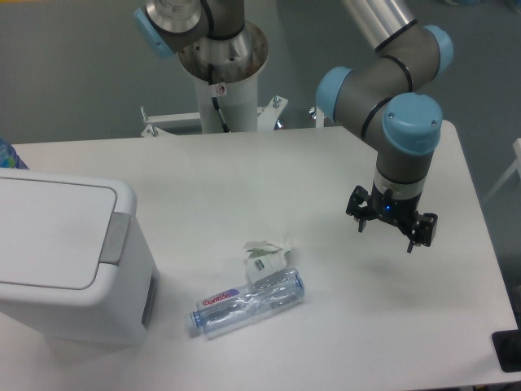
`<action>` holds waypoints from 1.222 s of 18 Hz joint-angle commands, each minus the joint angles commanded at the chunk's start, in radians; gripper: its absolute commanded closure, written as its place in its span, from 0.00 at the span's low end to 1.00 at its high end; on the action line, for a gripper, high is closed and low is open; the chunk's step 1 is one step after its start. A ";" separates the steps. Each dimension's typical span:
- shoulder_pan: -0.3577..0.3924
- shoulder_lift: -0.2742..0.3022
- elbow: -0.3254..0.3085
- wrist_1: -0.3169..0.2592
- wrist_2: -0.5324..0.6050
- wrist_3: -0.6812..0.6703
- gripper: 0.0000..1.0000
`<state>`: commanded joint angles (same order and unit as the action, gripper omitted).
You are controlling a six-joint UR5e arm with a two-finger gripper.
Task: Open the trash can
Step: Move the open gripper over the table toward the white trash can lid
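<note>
The large white boxy plastic trash can [69,257] sits with its lid facing up at the table's left edge, grey latch facing the two-finger gripper [392,230], which hovers well apart, fingers spread and empty, presumably awaiting approach.

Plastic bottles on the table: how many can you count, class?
1. The bottle lies crushed on its side near the table's front edge, right of the trash can, beside crumpled paper. Anything behind the can would be hidden.

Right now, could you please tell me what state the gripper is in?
Gripper: open, holding nothing, above the table, well away from the trash can.
</note>
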<state>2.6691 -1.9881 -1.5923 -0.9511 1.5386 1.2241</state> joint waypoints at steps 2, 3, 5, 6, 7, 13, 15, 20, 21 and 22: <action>0.002 0.002 0.000 0.000 0.000 -0.002 0.00; -0.002 0.005 0.000 0.000 0.002 -0.005 0.00; -0.011 0.014 0.006 0.002 0.000 -0.002 0.00; -0.018 0.021 0.012 -0.002 0.000 -0.005 0.00; -0.037 0.029 0.014 -0.002 0.000 -0.006 0.00; -0.118 0.096 0.014 -0.009 -0.073 -0.260 0.00; -0.139 0.132 0.011 -0.011 -0.129 -0.360 0.00; -0.218 0.201 0.014 -0.008 -0.221 -0.517 0.00; -0.228 0.213 0.015 -0.003 -0.244 -0.555 0.00; -0.238 0.216 0.028 -0.003 -0.271 -0.599 0.00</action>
<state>2.4315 -1.7718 -1.5648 -0.9541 1.2673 0.6248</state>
